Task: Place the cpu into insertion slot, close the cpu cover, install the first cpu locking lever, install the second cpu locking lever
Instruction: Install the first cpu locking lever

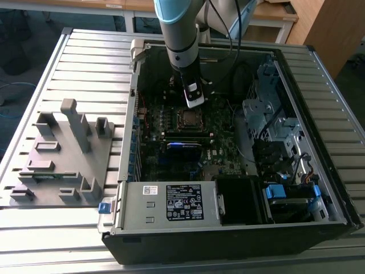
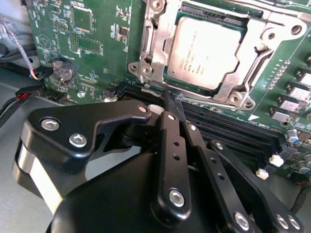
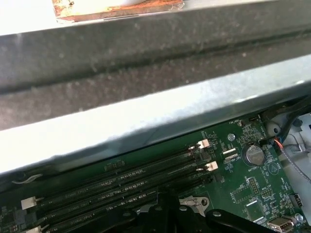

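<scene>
Chip [image 2: 206, 48] sits under shut cover [image 2: 155, 43], gripper [image 2: 170, 100] fingers together, tip at the lever [image 2: 214, 103] by the cover edge; best push it down steadily, then sideways under its hook.

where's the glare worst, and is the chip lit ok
First wrist view: the case's metal edge is blown white by glare. Second wrist view: the chip is evenly lit, its metal cover shining. Exterior view: the board sits in shadow.
</scene>
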Tool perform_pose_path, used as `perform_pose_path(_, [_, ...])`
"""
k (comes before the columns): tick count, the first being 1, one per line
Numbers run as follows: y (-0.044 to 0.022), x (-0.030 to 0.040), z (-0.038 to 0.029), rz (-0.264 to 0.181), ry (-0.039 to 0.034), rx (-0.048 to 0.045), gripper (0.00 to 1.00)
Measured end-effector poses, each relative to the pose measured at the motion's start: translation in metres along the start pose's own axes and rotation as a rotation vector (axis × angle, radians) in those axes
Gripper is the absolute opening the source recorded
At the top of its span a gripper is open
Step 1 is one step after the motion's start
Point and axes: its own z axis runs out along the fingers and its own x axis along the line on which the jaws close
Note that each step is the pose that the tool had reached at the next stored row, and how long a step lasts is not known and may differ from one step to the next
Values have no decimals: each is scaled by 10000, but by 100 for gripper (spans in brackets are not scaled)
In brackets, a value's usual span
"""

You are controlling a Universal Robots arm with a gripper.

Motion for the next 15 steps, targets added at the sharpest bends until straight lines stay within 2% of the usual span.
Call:
perform_pose_path(9, [0,0,1,-20,-23,66,10])
perform_pose_path(15, [-4,3,12,-30,-62,59,10])
